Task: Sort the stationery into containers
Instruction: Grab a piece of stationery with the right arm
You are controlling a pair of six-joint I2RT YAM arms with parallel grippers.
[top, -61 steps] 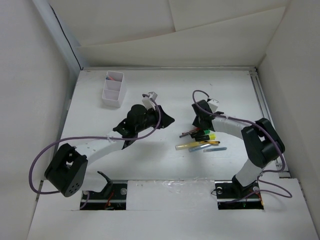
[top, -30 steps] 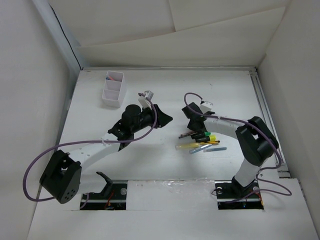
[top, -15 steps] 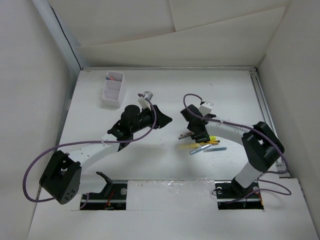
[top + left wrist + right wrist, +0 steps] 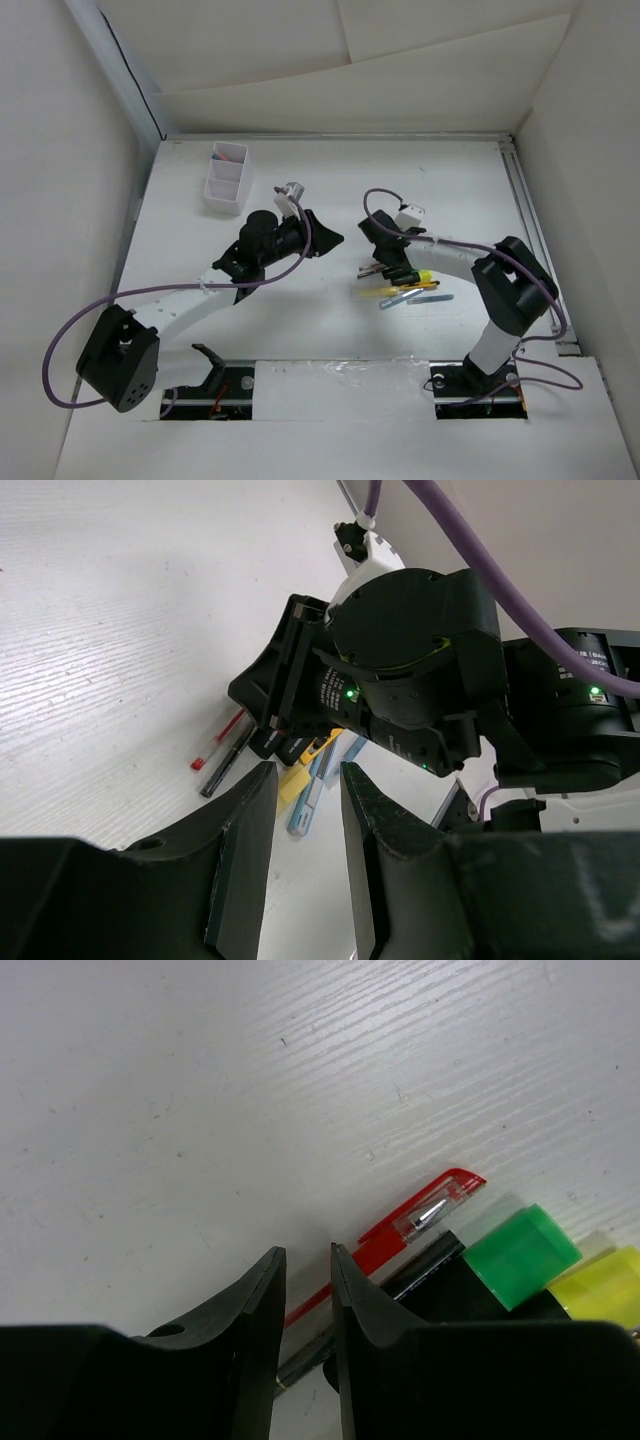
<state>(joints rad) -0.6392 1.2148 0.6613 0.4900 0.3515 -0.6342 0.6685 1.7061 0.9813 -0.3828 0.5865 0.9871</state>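
While the top view hides the right tool [image 4: 380, 252] under its own wrist and purple cable [image 4: 440, 240], the right wrist camera shows its jaws only a slit apart, tips low over the counter [image 4: 150, 1080]. The barrel of a red pen [image 4: 425, 1210] runs into that slit; whether it is pinched cannot be told. Just right of it lie a green-capped black marker [image 4: 520, 1255] and a yellow marker [image 4: 605, 1285], the latter cut off by the frame.

From the left wrist, the left tool [image 4: 307, 775] has its jaws moderately apart and holds nothing. It faces the right tool's black body, which covers most of the pens; a black pen [image 4: 228, 765] and a light blue pen [image 4: 308, 805] poke out.

Only the top view shows the white box [image 4: 226, 182], far left and well apart from the pens. Something red [image 4: 229, 155], too small to name, sits in its farthest compartment.
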